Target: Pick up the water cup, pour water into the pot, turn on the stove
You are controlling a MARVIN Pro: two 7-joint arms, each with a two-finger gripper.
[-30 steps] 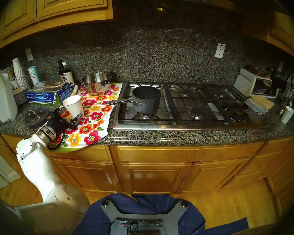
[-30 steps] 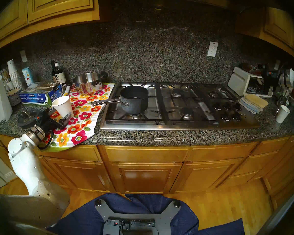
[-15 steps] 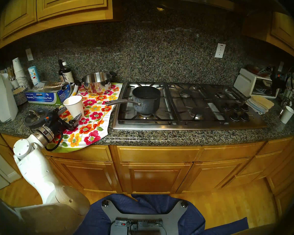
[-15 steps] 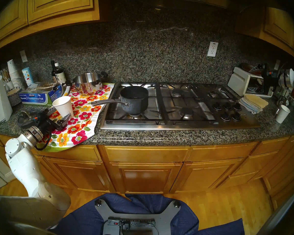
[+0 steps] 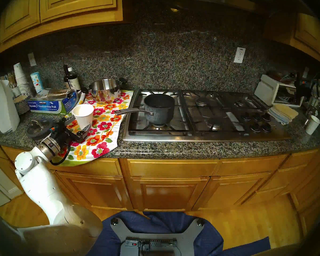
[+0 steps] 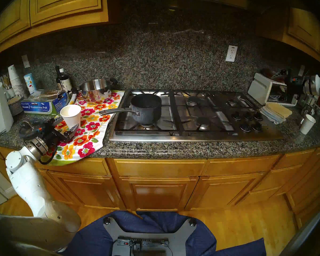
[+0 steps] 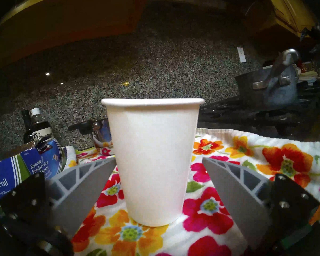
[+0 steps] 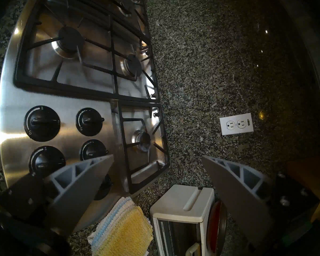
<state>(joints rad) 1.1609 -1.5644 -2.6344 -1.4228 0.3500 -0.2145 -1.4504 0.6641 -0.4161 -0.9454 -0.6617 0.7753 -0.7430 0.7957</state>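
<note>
The water cup (image 5: 83, 117) (image 6: 71, 116), white paper, stands upright on a floral towel left of the stove. My left gripper (image 5: 79, 122) (image 7: 158, 159) is open and low over the towel, one grey finger on each side of the cup (image 7: 153, 157). Its left finger is at the cup's wall and the right finger is a little clear of it. The pot (image 5: 159, 109) (image 7: 277, 89), dark and speckled, sits on the stove's (image 5: 201, 137) front left burner, handle pointing left. My right gripper (image 8: 157, 157) hangs open and empty at the far right, by the toaster oven.
A shiny steel pot (image 5: 104, 91) and a foil box (image 5: 50, 105) stand just behind the cup. A dark round object (image 5: 39, 128) lies left of my wrist. At the right are folded cloths (image 5: 283, 111), a toaster oven (image 5: 266, 91) and a small white cup (image 5: 312, 124).
The cup and my left gripper have shifted slightly to the right on the towel. The cup now stands straighter. The jaws stay open.
</note>
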